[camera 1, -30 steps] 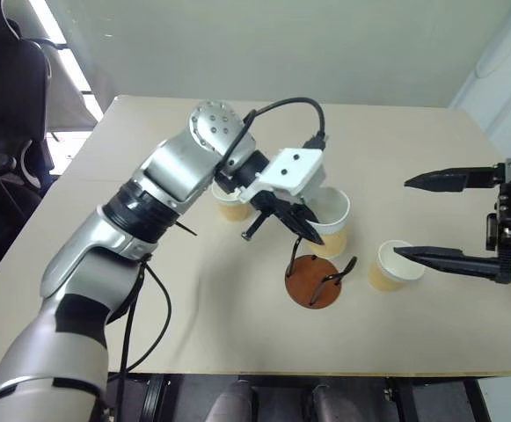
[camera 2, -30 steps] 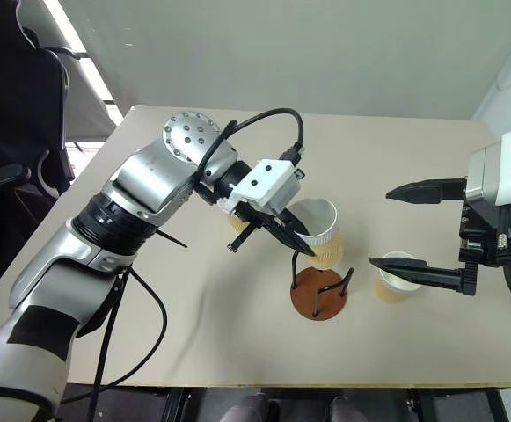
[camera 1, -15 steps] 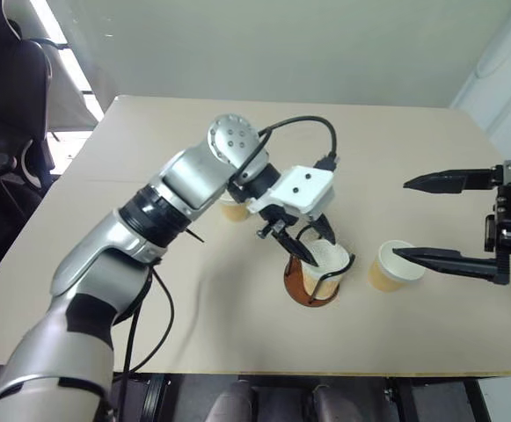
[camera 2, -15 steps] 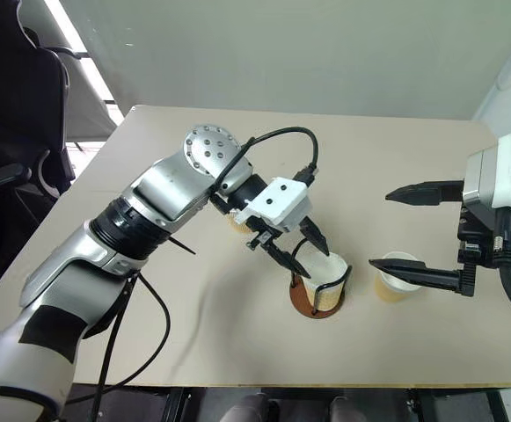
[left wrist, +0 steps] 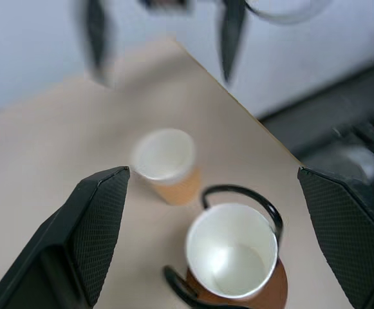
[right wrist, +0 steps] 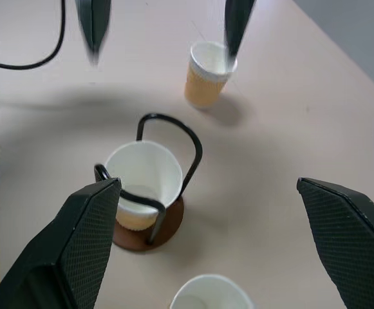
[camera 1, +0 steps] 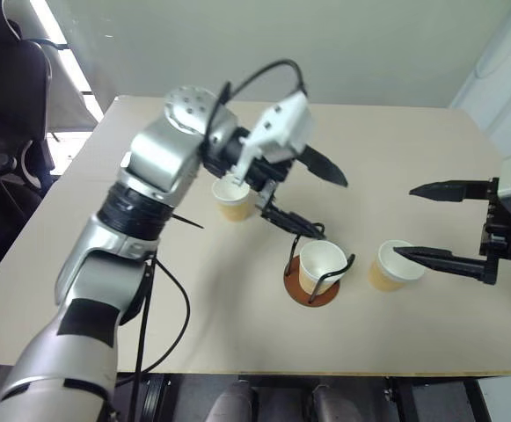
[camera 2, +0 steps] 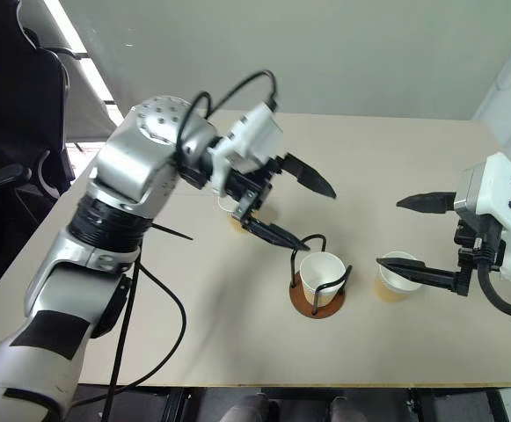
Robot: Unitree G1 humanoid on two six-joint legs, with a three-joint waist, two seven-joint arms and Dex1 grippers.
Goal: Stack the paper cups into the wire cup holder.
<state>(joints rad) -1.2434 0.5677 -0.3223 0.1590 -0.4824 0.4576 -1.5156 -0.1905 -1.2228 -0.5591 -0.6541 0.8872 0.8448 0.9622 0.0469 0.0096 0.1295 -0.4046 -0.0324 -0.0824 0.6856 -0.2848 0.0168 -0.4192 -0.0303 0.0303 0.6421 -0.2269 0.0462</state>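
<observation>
One paper cup (camera 1: 321,262) stands upright inside the wire cup holder (camera 1: 301,293), on its reddish-brown disc between black wire loops. My left gripper (camera 1: 331,208) hangs open above and behind it, apart from the cup and holding nothing. A second cup (camera 1: 232,199) stands on the table behind that gripper's lower finger. A third cup (camera 1: 387,265) stands to the right of the holder. My right gripper (camera 1: 405,221) is open over it, its lower finger crossing the rim. In the right wrist view this cup (right wrist: 209,293) lies low between the fingers.
The beige table (camera 1: 193,299) has its front edge close to the holder. A black chair (camera 1: 4,97) stands off the table's far left. A black cable (camera 1: 163,290) hangs from my left arm over the table.
My left gripper opened and let the cup go into the holder, then rose and drew back from it. My right gripper sank slightly over the right cup.
</observation>
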